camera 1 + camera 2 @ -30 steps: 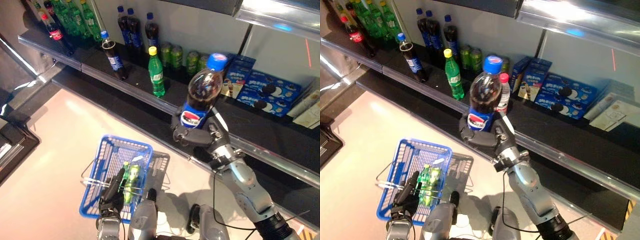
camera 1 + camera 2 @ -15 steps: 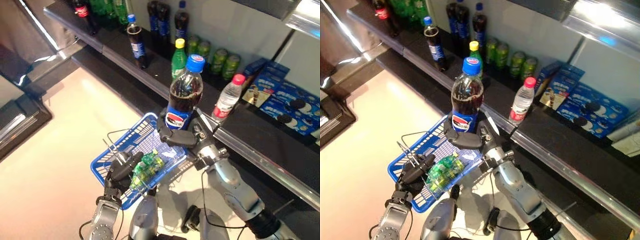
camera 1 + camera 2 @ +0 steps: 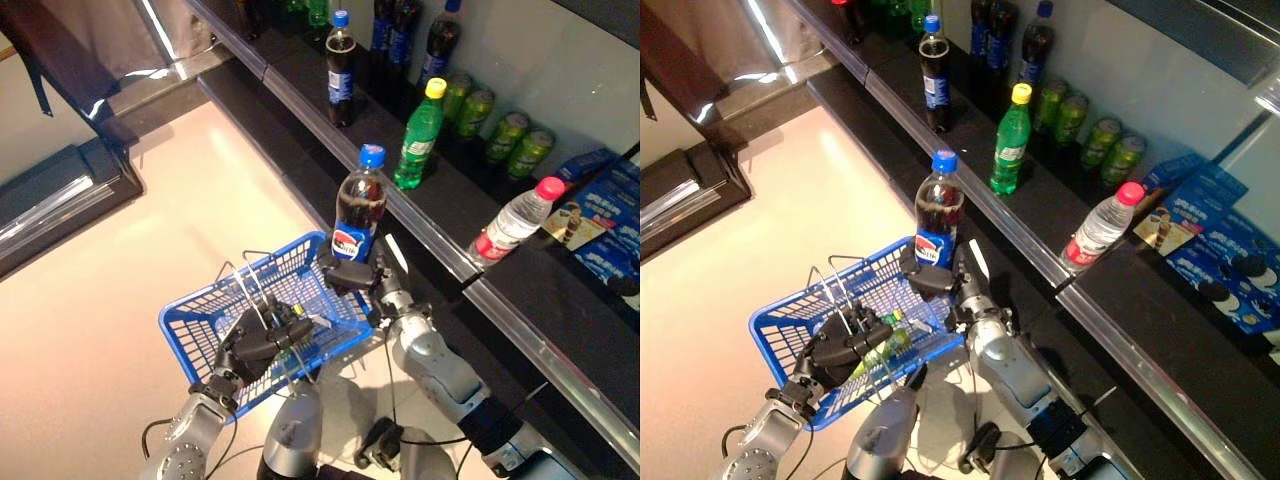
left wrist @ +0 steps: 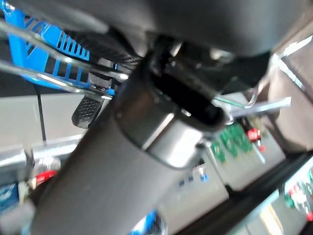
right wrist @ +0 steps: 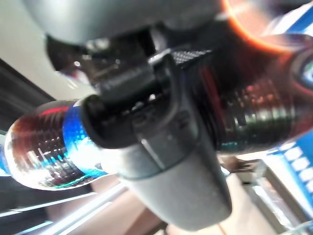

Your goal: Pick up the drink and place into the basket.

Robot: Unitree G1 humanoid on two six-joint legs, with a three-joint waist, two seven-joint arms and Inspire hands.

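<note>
While the left robot hand grips the blue basket's wire handle, the right robot hand clasps the cola bottle upright over its far rim, beside the shelf edge.

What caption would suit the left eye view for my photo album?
Right hand holds a cola bottle upright over the blue basket, carried by the left hand.

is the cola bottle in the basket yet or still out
Out. The right hand holds the cola bottle upright above the far rim of the blue basket, which the left hand holds by its handle.
</note>
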